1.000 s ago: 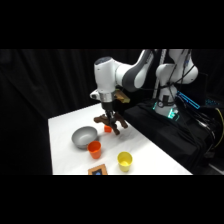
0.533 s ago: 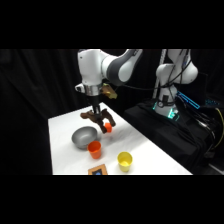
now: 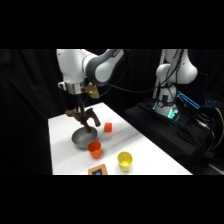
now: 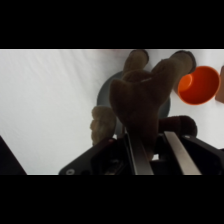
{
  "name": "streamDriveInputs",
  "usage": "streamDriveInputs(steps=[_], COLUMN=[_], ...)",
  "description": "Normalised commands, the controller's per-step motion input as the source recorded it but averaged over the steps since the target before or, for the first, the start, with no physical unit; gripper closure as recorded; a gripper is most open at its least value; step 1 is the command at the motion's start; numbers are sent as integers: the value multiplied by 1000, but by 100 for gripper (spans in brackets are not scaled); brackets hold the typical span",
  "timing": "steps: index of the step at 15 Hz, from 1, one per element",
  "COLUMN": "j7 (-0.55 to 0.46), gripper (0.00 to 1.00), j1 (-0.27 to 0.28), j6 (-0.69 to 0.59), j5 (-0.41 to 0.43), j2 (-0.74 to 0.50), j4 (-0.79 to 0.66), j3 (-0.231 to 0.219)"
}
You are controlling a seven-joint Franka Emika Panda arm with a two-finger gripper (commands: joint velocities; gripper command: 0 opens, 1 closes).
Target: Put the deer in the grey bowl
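The dark brown deer (image 3: 83, 118) hangs in the air in my gripper (image 3: 80, 113), which is shut on its body. It is just above the grey bowl (image 3: 83, 138), over the bowl's far rim. In the wrist view the deer (image 4: 142, 95) fills the centre, legs pointing away, with the grey bowl (image 4: 104, 94) partly showing behind it. My fingers (image 4: 138, 155) clamp the deer from both sides.
An orange cup (image 3: 94, 149) stands just in front of the bowl, also seen in the wrist view as the orange cup (image 4: 199, 85). A yellow cup (image 3: 124, 161) sits nearer the front, a small orange cube (image 3: 107, 128) right of the bowl, and a flat card (image 3: 98, 171) at the table's front edge.
The arm has carried the deer leftward across the table, from beside the orange cube to above the grey bowl.
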Motion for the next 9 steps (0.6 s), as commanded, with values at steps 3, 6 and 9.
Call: streamDriveInputs(steps=[3, 6, 9], j7=[-74, -90, -96], gripper=[91, 56, 32], j1=[-37, -26, -16], j6=[-139, -94, -64], j5=[42, 38, 35], j2=[424, 325, 191], j4=[527, 419, 315], j3=[-14, -20, -29])
